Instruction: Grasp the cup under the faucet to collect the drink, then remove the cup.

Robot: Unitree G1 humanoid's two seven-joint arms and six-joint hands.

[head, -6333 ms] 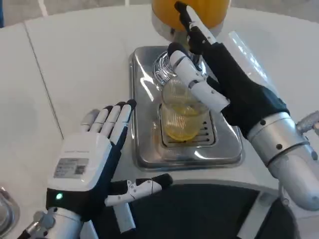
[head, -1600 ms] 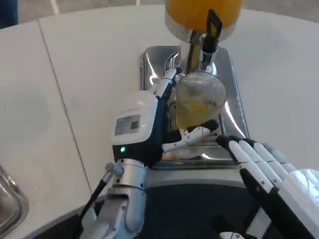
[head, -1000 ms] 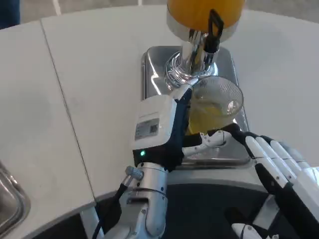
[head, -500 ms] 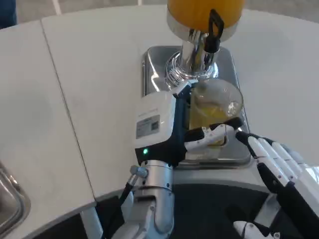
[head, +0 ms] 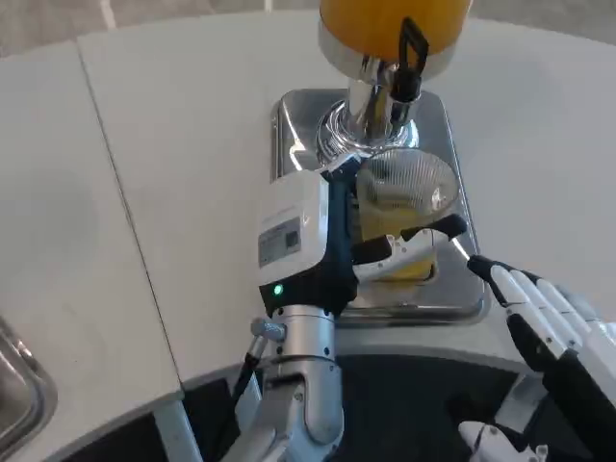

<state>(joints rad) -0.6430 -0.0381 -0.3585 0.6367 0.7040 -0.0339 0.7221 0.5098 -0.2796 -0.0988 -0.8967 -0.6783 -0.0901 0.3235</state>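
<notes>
Clear plastic, part full of orange drink, the cup (head: pixel 402 207) sits in the left hand (head: pixel 322 241), whose fingers wrap its side over the steel drip tray (head: pixel 443 125) near the counter's (head: pixel 173 125) front edge. Half a second ago it hung a touch further right; now it has drawn back toward the faucet (head: pixel 385 87) below the orange dispenser (head: pixel 395 24). At the front right corner, the right hand (head: pixel 549 327) has dropped lower, fingers straight and apart, holding nothing.

The left hand (head: pixel 306 241) hides the cup's (head: pixel 402 214) near-left wall. The dispenser (head: pixel 395 29) is cropped at the top edge, the right hand (head: pixel 553 332) at the lower-right corner.
</notes>
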